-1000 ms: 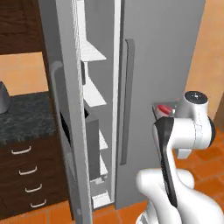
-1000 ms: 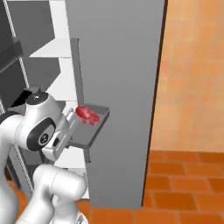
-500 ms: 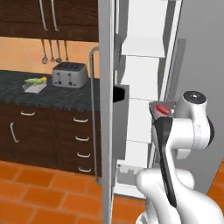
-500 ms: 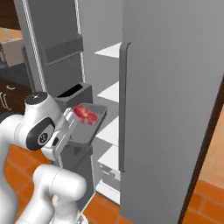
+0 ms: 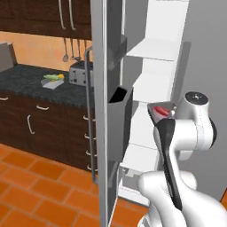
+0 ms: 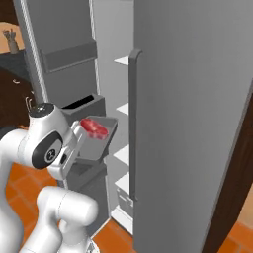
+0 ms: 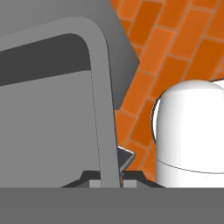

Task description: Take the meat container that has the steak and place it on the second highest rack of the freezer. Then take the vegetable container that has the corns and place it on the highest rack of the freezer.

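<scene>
Meat container (image 6: pixel 97 140) held up off the floor in front of the open freezer (image 6: pixel 188 123), level with the door bin (image 6: pixel 86 106) on the freezer's open door. Carries the steak (image 6: pixel 93 127), red, lying flat at one end of the tray. Seen from the left base view as a grey tray edge (image 5: pixel 156 114) with the red steak (image 5: pixel 163 111) peeking just beside the arm's round white joint, in front of the freezer's white shelves. Gripper (image 7: pixel 110 183) clamped narrow on the meat container's rim; in the hand view the grey rim (image 7: pixel 98 109) runs up from between the dark fingertips (image 7: pixel 129 178), with the tray's flat floor to one side and orange floor tiles (image 7: pixel 175 52) beyond.

Freezer interior white, with several flat shelves stacked one above another; the highest rack (image 5: pixel 155 48) sits well above the held tray. Open door stands edge-on in the left base view, with dark bins (image 5: pixel 119 128) on its inner face.

Vegetable container (image 5: pixel 53 84) rests on the dark counter (image 5: pixel 31 84) well to the side of the freezer, just beside a grey toaster (image 5: pixel 81 74). Holds the corns (image 5: pixel 52 77), yellow and green, lying along the tray. Dark drawers (image 5: pixel 40 124) sit under that counter.
</scene>
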